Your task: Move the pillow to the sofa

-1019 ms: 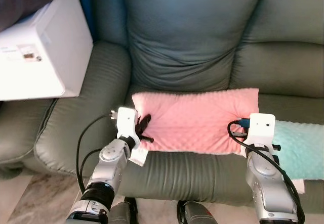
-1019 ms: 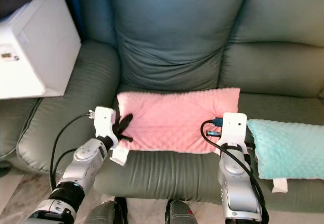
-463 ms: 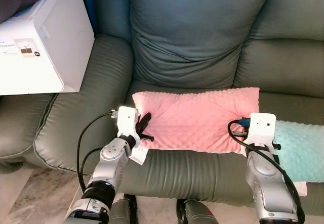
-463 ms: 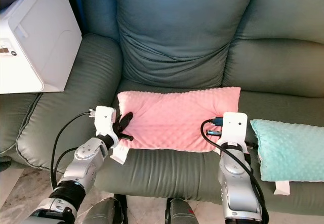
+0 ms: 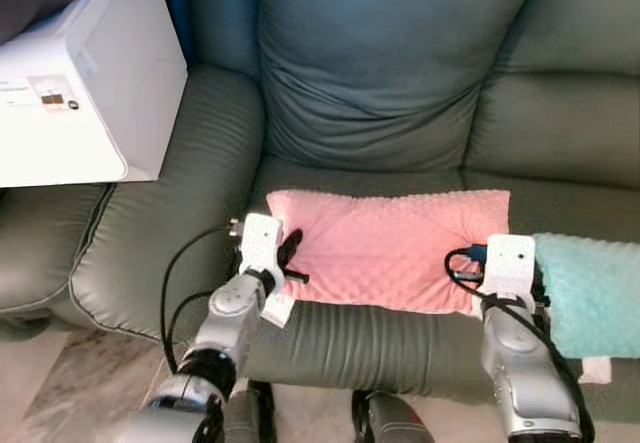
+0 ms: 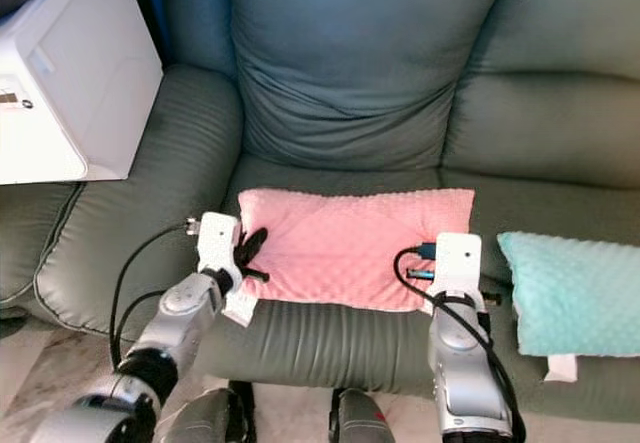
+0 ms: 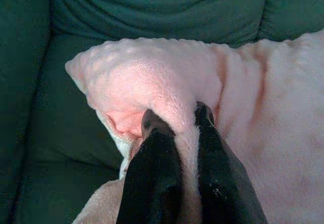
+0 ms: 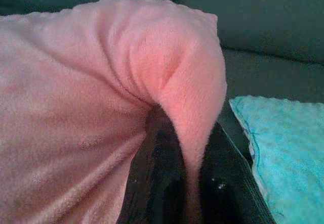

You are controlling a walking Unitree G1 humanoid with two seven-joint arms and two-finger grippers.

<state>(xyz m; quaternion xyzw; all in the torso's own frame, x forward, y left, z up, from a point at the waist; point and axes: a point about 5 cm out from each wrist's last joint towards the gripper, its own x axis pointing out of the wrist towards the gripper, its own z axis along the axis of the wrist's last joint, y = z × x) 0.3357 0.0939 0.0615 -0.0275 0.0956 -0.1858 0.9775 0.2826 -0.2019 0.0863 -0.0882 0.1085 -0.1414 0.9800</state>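
A pink dotted pillow (image 5: 385, 245) lies across the green sofa's seat cushion (image 5: 400, 338), held at both ends. My left gripper (image 5: 288, 260) is shut on the pillow's left end, pinching a fold of pink fabric (image 7: 167, 92) between its black fingers (image 7: 154, 168). At the pillow's right end my right gripper (image 8: 185, 155) is shut on another fold of the pillow (image 8: 101, 82); in the head views its fingers are hidden behind the white wrist block (image 5: 507, 261).
A mint-green pillow (image 5: 590, 293) lies on the seat just right of the pink one. The sofa's backrest (image 5: 390, 53) rises behind. A white box-shaped appliance (image 5: 80, 93) stands over the left armrest (image 5: 160, 223). Marble floor (image 5: 70, 393) shows at lower left.
The pink pillow and both grippers have sunk lower toward the seat cushion. The camera has tipped slightly, shifting the scene. Both grips are unchanged.
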